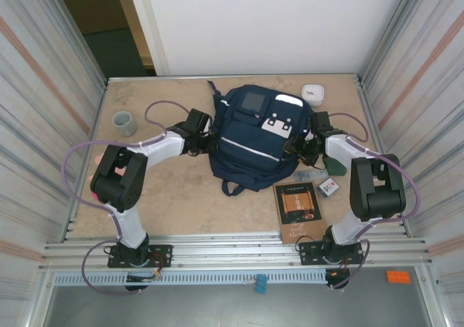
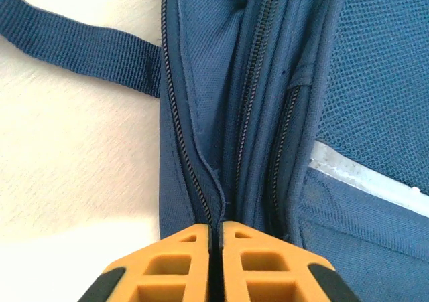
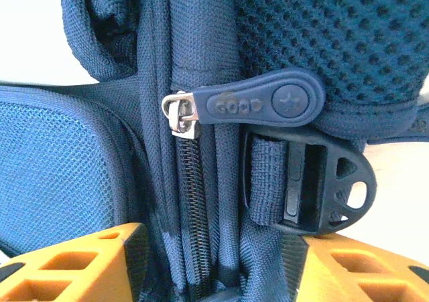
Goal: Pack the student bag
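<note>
Bright, even overhead light, soft faint shadows, wrist close-ups sharp on student bag (image 3: 301, 27) weave, table (image 2: 67, 168) blown out to white.

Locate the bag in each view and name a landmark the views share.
Top external: bag, centre of the picture.
Left wrist: right half of the picture, above the shut left end effector.
Right wrist: across most of the picture, zip pull at centre.
Landmark: pale stripe, seen from above and at the left wrist view's right edge.
</note>
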